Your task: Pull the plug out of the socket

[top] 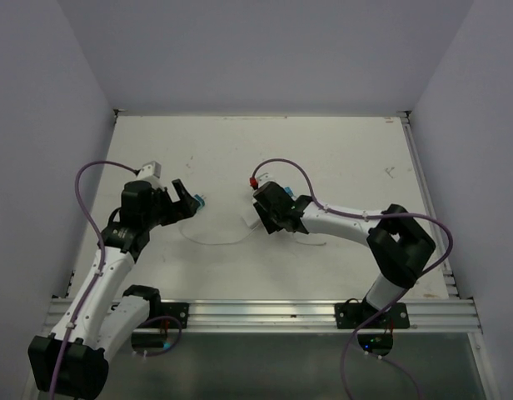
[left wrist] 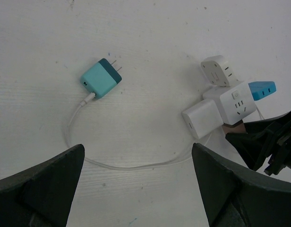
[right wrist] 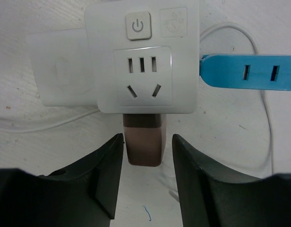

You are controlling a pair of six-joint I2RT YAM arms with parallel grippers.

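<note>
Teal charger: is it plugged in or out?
Out. The teal charger lies on the table with bare prongs, well apart from the white socket cube.

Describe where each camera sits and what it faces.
Top external: high behind the bases, looking down on the table; both arms show, left hand, right hand.
Left wrist: on the left arm, looks past its own open fingers at the teal plug lying loose.
Right wrist: close on the white socket, fingers flanking a brown plug.
Shared: both wrist views show the socket and blue plug.
</note>
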